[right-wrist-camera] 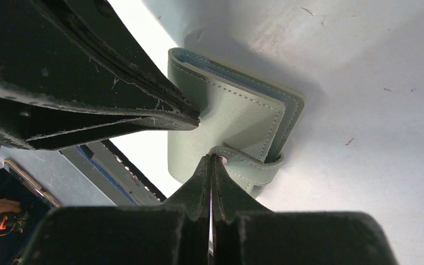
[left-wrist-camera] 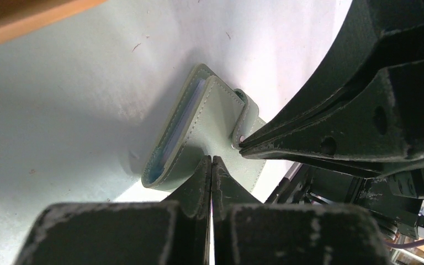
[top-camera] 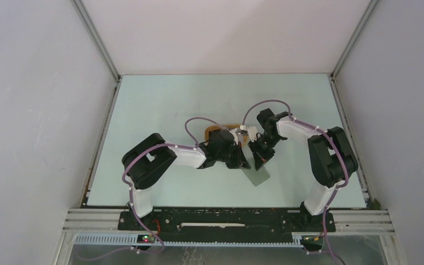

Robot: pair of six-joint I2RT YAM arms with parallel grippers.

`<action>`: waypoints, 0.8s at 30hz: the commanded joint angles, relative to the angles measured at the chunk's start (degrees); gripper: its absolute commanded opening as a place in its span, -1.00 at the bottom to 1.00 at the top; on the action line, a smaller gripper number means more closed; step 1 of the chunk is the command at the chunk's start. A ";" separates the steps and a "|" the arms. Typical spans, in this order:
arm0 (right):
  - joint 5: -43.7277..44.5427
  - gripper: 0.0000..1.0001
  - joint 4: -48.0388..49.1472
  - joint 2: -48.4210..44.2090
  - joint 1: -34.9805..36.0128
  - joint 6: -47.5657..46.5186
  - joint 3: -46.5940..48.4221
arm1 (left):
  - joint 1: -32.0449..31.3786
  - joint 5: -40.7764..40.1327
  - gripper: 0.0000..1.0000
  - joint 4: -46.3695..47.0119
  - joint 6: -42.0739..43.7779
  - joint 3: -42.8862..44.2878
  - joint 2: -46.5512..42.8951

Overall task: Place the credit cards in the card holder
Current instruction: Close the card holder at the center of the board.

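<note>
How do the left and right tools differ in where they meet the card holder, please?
On the card holder, the left tool touches the flat face; the right tool meets the snap tab. The left tool reaches in from the left, the right tool from the right. Both are shut.

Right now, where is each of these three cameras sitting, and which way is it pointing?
Top external: above and behind, looking down on the table; left arm and right arm show, bases at the bottom.
Left wrist: on the left arm, looking along its shut left fingers at the card holder.
Right wrist: on the right arm, looking along its shut right fingers at the same holder.
Shared: each wrist view shows the card holder and the other arm's fingers.
</note>
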 commanded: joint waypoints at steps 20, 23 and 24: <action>3.84 -1.00 4.39 5.42 4.62 -2.40 -1.69 | -0.53 2.51 -1.00 3.94 2.71 -0.41 0.27; -0.36 -0.59 4.10 2.37 3.72 -3.86 -1.50 | -0.44 2.33 -0.99 3.85 2.96 -0.55 -0.22; -2.54 -0.40 3.78 1.13 3.27 -4.78 -1.48 | -0.42 2.12 -0.98 3.68 3.16 -0.64 -0.63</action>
